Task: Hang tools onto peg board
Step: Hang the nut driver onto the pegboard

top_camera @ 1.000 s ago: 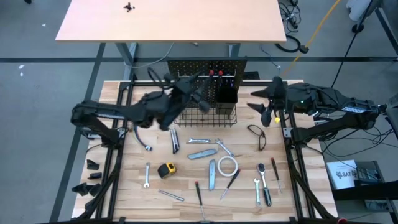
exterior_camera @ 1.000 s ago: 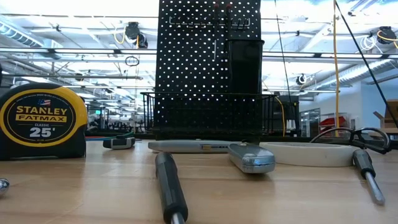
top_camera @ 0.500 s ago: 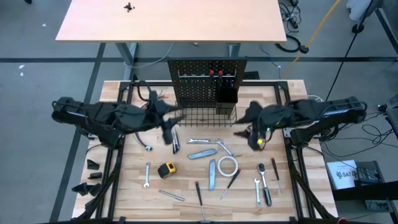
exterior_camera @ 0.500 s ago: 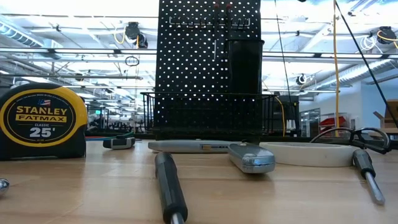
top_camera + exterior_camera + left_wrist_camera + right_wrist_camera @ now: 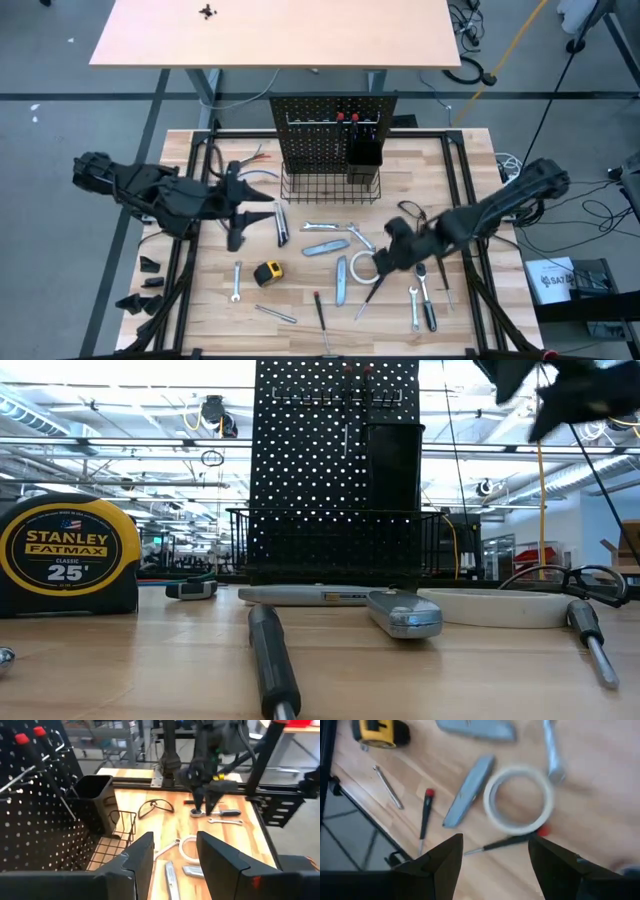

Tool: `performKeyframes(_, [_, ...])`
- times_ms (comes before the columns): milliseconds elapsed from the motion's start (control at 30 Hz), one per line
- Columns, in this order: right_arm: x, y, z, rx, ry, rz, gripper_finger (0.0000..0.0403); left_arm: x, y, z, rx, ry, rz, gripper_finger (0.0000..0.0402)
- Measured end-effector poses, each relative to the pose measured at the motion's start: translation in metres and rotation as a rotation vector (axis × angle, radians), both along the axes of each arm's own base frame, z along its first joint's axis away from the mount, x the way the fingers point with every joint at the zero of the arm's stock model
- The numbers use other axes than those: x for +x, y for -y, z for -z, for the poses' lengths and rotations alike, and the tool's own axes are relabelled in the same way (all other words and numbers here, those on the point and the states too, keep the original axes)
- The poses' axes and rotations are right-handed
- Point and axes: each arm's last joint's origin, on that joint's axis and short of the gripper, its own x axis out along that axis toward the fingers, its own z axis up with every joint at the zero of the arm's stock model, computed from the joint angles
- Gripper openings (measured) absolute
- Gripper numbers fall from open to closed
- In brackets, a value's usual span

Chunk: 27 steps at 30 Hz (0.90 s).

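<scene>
The right gripper (image 5: 385, 260), fingers open and empty, hovers beside the tape roll (image 5: 366, 267), a red-and-black screwdriver its nearest tool. The left gripper (image 5: 236, 208), open too, waits farther off.

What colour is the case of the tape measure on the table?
The tape measure has a yellow case with a black face and rim. The low view shows it best.
</scene>
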Motion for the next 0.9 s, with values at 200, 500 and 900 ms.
performKeyframes(200, [0.012, -0.036, 0.039, 0.100, -0.027, 0.183, 0.0222, -0.018, -0.006, 0.008, -0.010, 0.018, 0.059, 0.0152])
performKeyframes(500, [0.024, -0.064, 0.083, 0.148, -0.101, 0.303, 0.0222, -0.027, -0.008, 0.027, -0.024, 0.031, 0.114, 0.0152])
performKeyframes(900, [0.031, -0.072, 0.118, 0.122, -0.154, 0.400, 0.0216, -0.025, -0.005, 0.031, -0.063, 0.070, 0.162, 0.0152])
